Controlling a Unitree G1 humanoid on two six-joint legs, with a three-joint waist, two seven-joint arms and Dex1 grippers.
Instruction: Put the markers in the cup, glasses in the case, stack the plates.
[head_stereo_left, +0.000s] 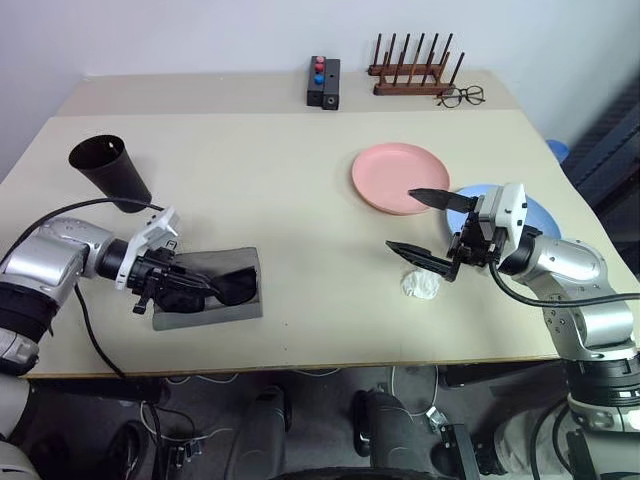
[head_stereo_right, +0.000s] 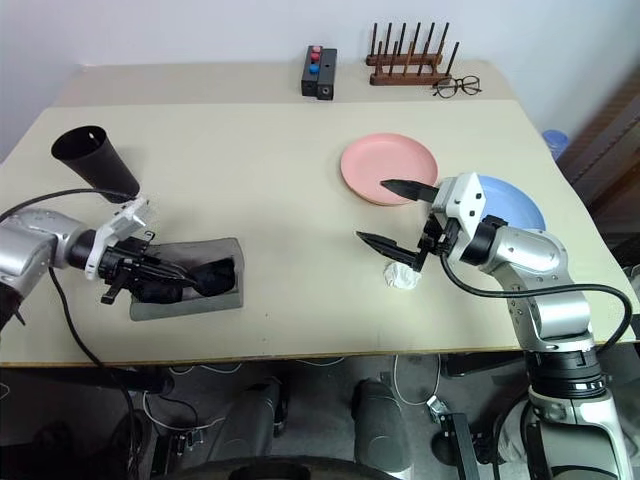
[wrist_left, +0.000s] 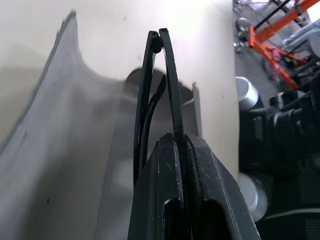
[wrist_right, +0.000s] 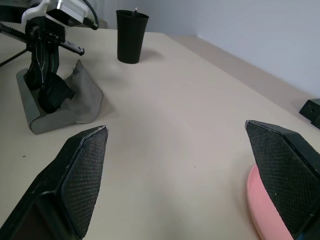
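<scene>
— How far has the task been carried?

— The glasses (head_stereo_left: 222, 290) are gripped by the left gripper (head_stereo_left: 165, 285), clamped on the frame, and are being set into the case (head_stereo_left: 240, 305) at eight o'clock. No markers are seen outside the cup (head_stereo_left: 110, 170) (its inside cannot be judged).

— And the plates?

— Unstacked: pink plate (head_stereo_left: 400, 178) just beside blue plate (head_stereo_left: 545, 215), at three o'clock. The right gripper (head_stereo_left: 430, 230) is spread wide, empty.

Blue plate (head_stereo_left: 540, 212) partly hidden behind right hand (head_stereo_left: 428, 229)
</scene>
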